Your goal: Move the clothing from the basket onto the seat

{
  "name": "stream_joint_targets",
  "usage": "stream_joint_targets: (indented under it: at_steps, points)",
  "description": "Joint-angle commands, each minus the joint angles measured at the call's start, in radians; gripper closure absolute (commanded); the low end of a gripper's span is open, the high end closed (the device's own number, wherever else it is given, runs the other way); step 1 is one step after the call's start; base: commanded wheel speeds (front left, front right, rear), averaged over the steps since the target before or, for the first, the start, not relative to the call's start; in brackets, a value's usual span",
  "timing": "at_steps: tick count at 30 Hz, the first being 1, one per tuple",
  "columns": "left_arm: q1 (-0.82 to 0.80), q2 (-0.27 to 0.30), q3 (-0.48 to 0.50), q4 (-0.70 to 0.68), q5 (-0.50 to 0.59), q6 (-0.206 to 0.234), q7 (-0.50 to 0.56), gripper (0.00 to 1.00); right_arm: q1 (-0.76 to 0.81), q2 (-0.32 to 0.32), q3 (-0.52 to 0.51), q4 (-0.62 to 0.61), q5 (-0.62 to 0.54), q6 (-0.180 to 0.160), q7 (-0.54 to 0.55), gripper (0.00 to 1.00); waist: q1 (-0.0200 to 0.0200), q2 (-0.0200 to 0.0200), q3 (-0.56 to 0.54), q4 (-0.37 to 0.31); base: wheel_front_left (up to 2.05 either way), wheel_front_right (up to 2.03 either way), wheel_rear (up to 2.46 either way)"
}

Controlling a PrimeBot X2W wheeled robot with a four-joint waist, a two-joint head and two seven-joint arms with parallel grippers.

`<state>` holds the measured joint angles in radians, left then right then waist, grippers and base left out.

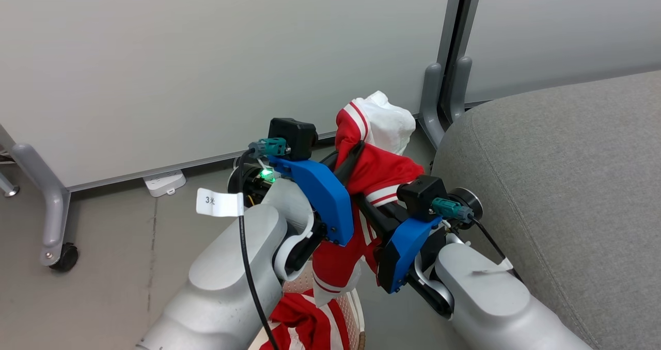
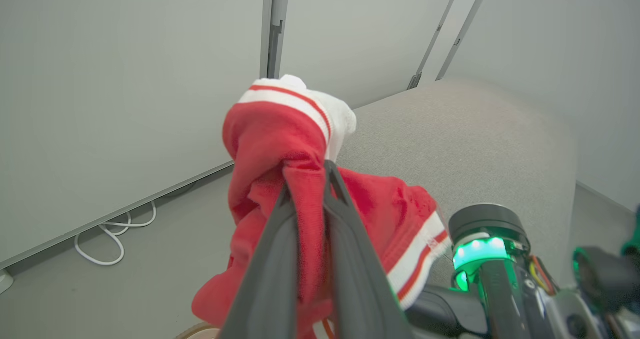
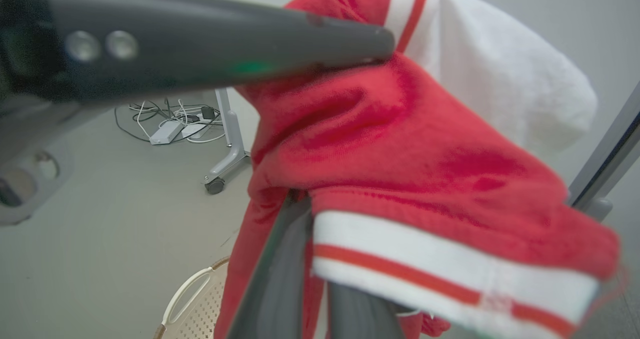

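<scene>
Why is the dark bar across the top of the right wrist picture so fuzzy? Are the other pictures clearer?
Right wrist view: that bar is a finger of the left hand, too near the lens, so blurred; the garment is soft too. Left wrist view: the green light blooms, out of focus. Head view: sharp, evenly lit.

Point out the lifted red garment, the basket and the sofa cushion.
lifted red garment (image 1: 379, 170), head view, red middle fold.
basket (image 3: 207, 311), right wrist view, perforated wall.
sofa cushion (image 1: 557, 185), head view, grey top surface.
</scene>
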<state>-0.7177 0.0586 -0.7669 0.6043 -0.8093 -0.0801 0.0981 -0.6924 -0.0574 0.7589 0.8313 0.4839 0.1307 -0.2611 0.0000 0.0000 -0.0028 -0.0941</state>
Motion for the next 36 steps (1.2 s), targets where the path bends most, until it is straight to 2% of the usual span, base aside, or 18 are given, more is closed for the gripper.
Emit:
stream_joint_targets:
  at_steps: [1,19,20,21,22,23,36]
  points:
    - [-0.001,0.008,-0.003,0.003,-0.002,-0.001,-0.007,1.00,0.009,0.004,-0.005,-0.003,-0.006,0.000,-0.006,1.00,0.0000,0.0000,0.000,0.000,0.00,0.00,0.00]
    - [-0.011,0.016,-0.004,0.017,-0.006,0.006,-0.025,0.99,0.018,0.006,-0.010,-0.007,-0.020,0.000,-0.006,1.00,0.0000,0.0000,-0.007,-0.002,0.00,0.00,0.00]
    - [-0.012,0.017,-0.005,0.017,-0.005,0.007,-0.026,0.64,0.019,0.006,-0.010,-0.007,-0.020,0.000,-0.006,1.00,0.0000,0.0000,-0.007,-0.002,0.00,0.00,0.00]
    - [-0.013,0.019,-0.005,0.017,0.000,0.008,-0.032,0.41,0.019,0.006,-0.010,-0.008,-0.020,0.000,-0.006,1.00,0.0000,0.0000,-0.006,-0.002,0.00,0.00,0.00]
    - [-0.014,0.023,-0.008,0.015,0.008,0.009,-0.040,0.05,0.019,0.006,-0.010,-0.009,-0.020,0.000,-0.006,1.00,0.0000,0.0000,-0.006,-0.002,0.00,0.00,0.00]
    - [-0.014,0.028,-0.010,0.013,0.017,0.008,-0.052,0.00,0.019,0.005,-0.011,-0.010,-0.021,0.000,-0.006,1.00,0.0000,0.0000,-0.006,-0.002,0.00,0.00,0.00]
    - [0.160,0.144,-0.004,0.009,0.082,-0.002,-0.320,0.00,0.030,-0.013,-0.057,-0.057,-0.052,0.000,-0.006,1.00,0.0000,0.0000,0.002,-0.005,0.00,0.00,0.00]
